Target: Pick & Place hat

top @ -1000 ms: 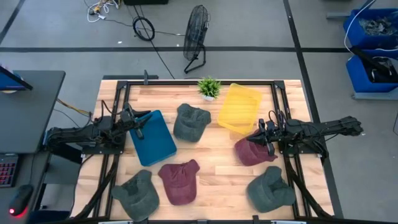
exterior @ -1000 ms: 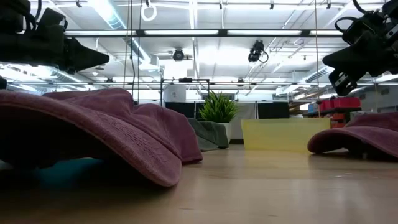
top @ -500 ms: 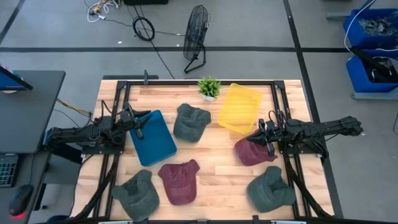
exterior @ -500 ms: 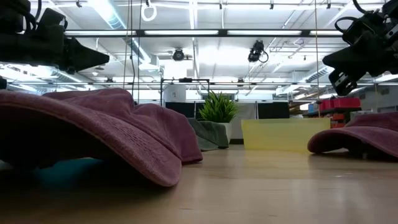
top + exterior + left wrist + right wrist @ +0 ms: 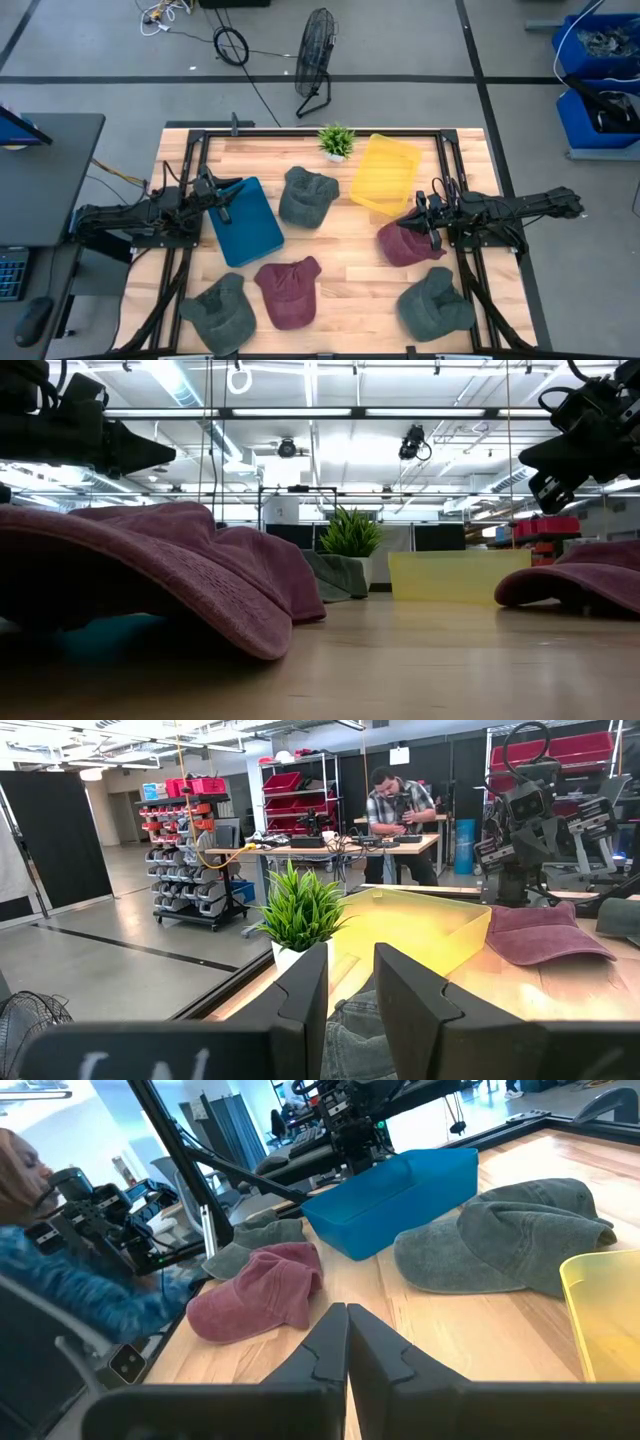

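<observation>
Several caps lie crown-up on the wooden table: a maroon hat [image 5: 403, 245] on the right, another maroon hat [image 5: 288, 291] at the near middle, a grey hat [image 5: 306, 197] between the bins, and grey hats at the near left [image 5: 219, 311] and near right [image 5: 434, 304]. My right gripper [image 5: 424, 222] is shut and hovers above the right maroon hat's [image 5: 577, 585] far edge without touching it [image 5: 560, 455]. My left gripper [image 5: 226, 196] waits slightly open over the left rim of the blue bin [image 5: 246, 221]; its own view [image 5: 352, 1010] looks toward the grey hat [image 5: 350, 1040].
A yellow bin [image 5: 385, 173] stands at the far right of centre and a small potted plant [image 5: 337, 141] at the far edge. Black frame rails run along both table sides. People work in the room beyond the table [image 5: 400, 805]. Bare wood shows between the hats [image 5: 345, 250].
</observation>
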